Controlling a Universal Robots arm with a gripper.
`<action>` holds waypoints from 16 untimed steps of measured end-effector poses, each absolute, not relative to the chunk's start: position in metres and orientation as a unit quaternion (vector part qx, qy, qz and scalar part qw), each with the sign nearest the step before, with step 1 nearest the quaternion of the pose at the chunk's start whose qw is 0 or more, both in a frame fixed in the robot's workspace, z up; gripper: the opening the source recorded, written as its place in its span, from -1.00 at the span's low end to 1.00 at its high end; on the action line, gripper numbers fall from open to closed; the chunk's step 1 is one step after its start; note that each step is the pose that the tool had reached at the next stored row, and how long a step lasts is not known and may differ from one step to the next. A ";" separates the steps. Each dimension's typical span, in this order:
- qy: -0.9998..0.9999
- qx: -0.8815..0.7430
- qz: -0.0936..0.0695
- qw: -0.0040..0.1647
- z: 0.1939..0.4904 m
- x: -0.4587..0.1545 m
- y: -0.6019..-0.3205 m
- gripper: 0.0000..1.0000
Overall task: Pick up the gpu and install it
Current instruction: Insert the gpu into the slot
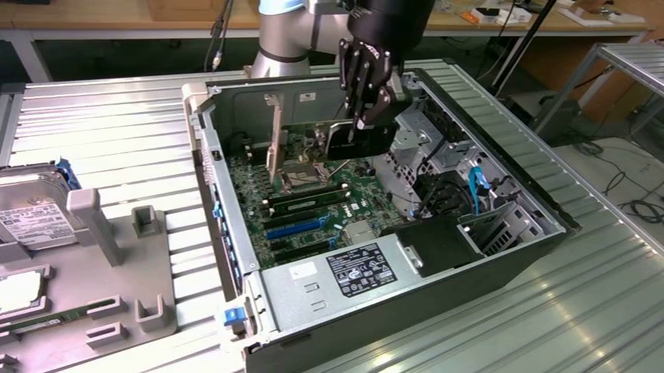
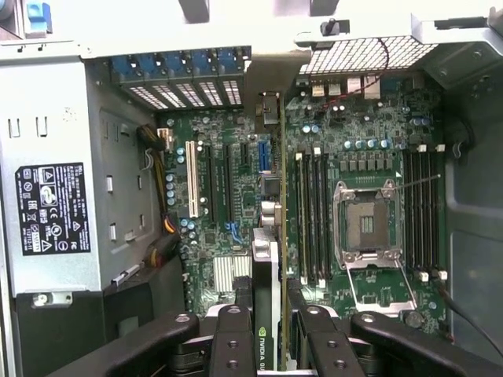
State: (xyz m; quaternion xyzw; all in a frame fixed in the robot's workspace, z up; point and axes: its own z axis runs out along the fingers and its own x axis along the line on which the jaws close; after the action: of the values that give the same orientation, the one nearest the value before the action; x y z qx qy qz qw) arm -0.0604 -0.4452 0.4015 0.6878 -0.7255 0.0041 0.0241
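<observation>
Exterior view: the robot's gripper (image 1: 365, 123) reaches down into an open computer case (image 1: 207, 179), its jaws partly closed and clamped on the top edge of the gpu (image 1: 347, 144). Wrist view: the card stands upright and edge-on over the motherboard (image 2: 369, 133), just beside the RAM slots (image 2: 314, 212).

Behind the ribbed metal worktop (image 1: 114, 124) stands a wooden desk (image 1: 104, 19); beside it, pale floor (image 1: 648, 165) with what may be cables (image 1: 645, 208).
</observation>
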 end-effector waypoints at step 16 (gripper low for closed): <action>-0.726 0.687 0.007 0.021 0.392 -0.064 -0.445 -0.47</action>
State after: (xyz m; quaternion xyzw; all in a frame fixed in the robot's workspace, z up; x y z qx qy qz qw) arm -0.0640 -0.4446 0.3920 0.6874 -0.7259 0.0071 0.0208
